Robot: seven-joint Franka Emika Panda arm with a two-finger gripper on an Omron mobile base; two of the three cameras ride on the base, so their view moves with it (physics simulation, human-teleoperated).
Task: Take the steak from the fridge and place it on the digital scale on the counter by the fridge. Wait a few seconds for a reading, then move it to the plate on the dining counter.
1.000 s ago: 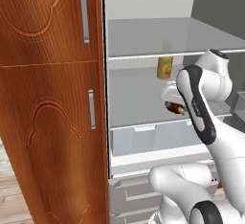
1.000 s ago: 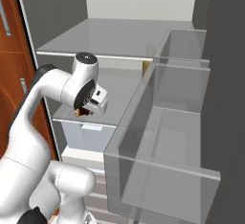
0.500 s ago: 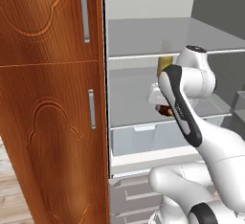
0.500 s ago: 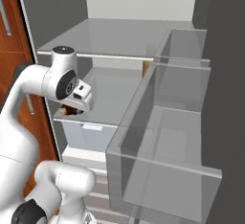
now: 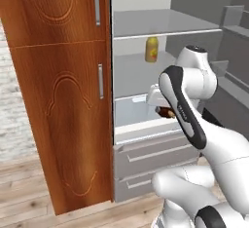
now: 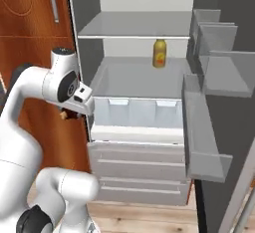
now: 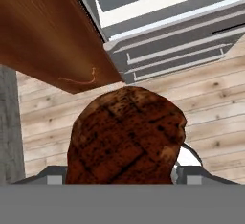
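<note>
Being carried: steak, pinched between the fingers of the end effector, directly ahead of the hand camera. Fridge is being shown open, above and behind the end effector; wooden floor lying beyond the steak.

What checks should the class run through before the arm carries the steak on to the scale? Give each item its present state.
1. Steak held between the fingers: ok; in the hand view it sits right at the gripper.
2. Steak out of the fridge: ok; in the right base view it hangs in front of the wooden cabinet, left of the shelves.
3. Nothing knocked over inside: ok; the yellow bottle stands upright on its shelf.
4. Fridge door out of the way: ok; it stands open to the right.
5. Scale free to receive the steak: cannot tell.
6. Grip firm enough for the carry: cannot tell; the steak hides the fingers.
</note>
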